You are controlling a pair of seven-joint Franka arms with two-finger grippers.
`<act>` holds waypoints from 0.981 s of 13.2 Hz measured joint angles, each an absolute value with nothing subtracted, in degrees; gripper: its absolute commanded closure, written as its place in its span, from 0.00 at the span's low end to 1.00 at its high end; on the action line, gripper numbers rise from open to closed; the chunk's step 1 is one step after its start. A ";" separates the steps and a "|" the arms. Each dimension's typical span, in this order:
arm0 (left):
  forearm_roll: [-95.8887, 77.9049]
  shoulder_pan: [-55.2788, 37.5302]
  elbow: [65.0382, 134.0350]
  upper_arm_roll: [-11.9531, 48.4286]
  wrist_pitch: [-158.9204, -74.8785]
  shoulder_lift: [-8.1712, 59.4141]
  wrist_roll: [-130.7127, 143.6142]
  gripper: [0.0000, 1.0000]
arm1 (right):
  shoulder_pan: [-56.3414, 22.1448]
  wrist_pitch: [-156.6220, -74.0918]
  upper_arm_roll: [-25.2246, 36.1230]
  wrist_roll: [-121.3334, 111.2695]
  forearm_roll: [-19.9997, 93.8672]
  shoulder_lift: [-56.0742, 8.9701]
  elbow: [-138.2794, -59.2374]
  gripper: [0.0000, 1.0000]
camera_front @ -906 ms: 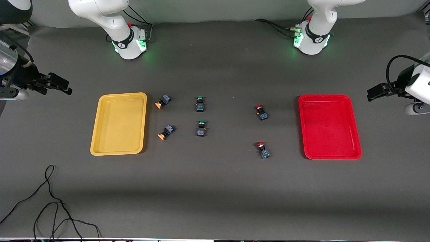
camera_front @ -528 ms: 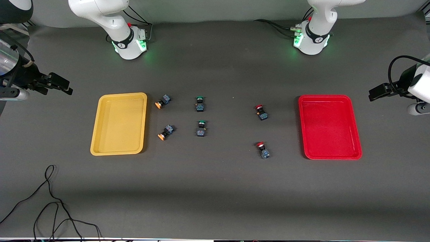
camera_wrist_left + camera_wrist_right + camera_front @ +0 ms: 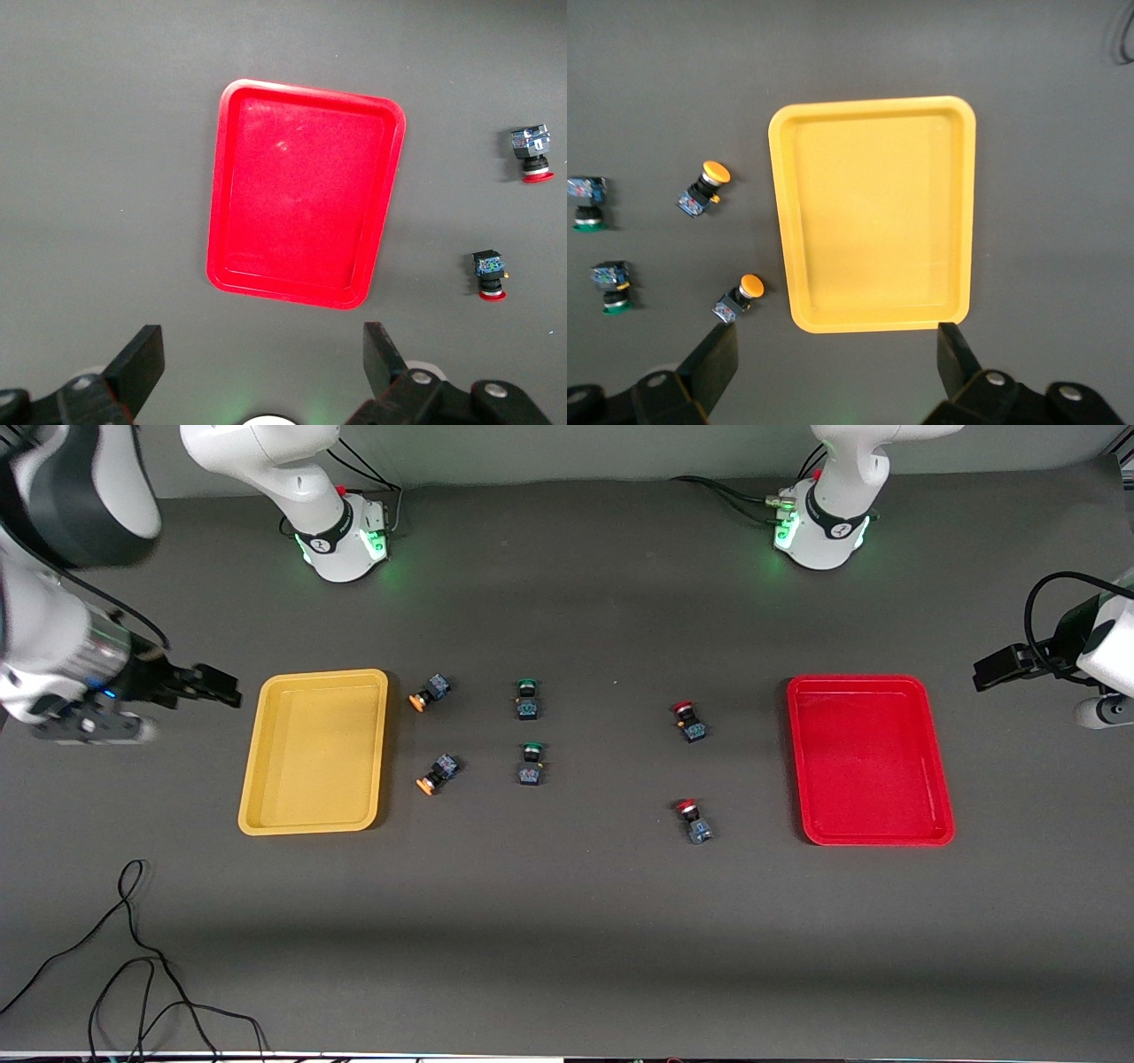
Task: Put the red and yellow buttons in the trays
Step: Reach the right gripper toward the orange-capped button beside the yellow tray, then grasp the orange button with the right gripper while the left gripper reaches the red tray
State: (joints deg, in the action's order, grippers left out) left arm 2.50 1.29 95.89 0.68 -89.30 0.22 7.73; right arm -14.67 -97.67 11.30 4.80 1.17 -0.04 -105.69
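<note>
The yellow tray (image 3: 314, 753) lies toward the right arm's end of the table and the red tray (image 3: 873, 760) toward the left arm's end; both hold nothing. Two yellow-capped buttons (image 3: 429, 693) (image 3: 438, 773) lie beside the yellow tray. Two red-capped buttons (image 3: 689, 721) (image 3: 695, 821) lie between the middle and the red tray. My right gripper (image 3: 221, 687) is open and empty, up over the table beside the yellow tray (image 3: 877, 212). My left gripper (image 3: 983, 673) is open and empty, up over the table beside the red tray (image 3: 306, 195).
Two green-capped buttons (image 3: 528, 698) (image 3: 532, 763) lie mid-table between the yellow and red ones. A loose black cable (image 3: 133, 957) lies on the table near the front camera at the right arm's end. The arm bases (image 3: 341, 540) (image 3: 819, 531) stand along the table's edge.
My right arm has swung in toward the yellow tray. My left gripper has drawn back slightly from the red tray. The buttons and trays have not moved.
</note>
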 measured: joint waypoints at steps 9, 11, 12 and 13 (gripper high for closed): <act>2.50 1.05 95.97 0.62 -89.27 0.20 8.86 0.00 | -33.43 -112.42 10.74 56.43 2.59 0.88 -123.26 0.00; 2.50 1.05 95.97 0.62 -89.27 0.20 8.87 0.00 | -34.70 -116.97 10.76 61.74 4.69 1.42 -129.00 0.00; 2.50 1.05 95.98 0.62 -89.29 0.21 8.88 0.00 | -34.66 -118.62 11.00 62.44 6.15 1.46 -131.11 0.00; 2.50 1.04 96.01 0.62 -89.35 0.27 8.88 0.00 | -34.57 -120.17 11.31 62.55 7.19 1.47 -133.12 0.00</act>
State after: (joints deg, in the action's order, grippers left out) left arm 2.50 1.04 96.01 0.62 -89.35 0.27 8.88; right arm -34.57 -120.17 11.31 62.55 7.19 1.47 -133.12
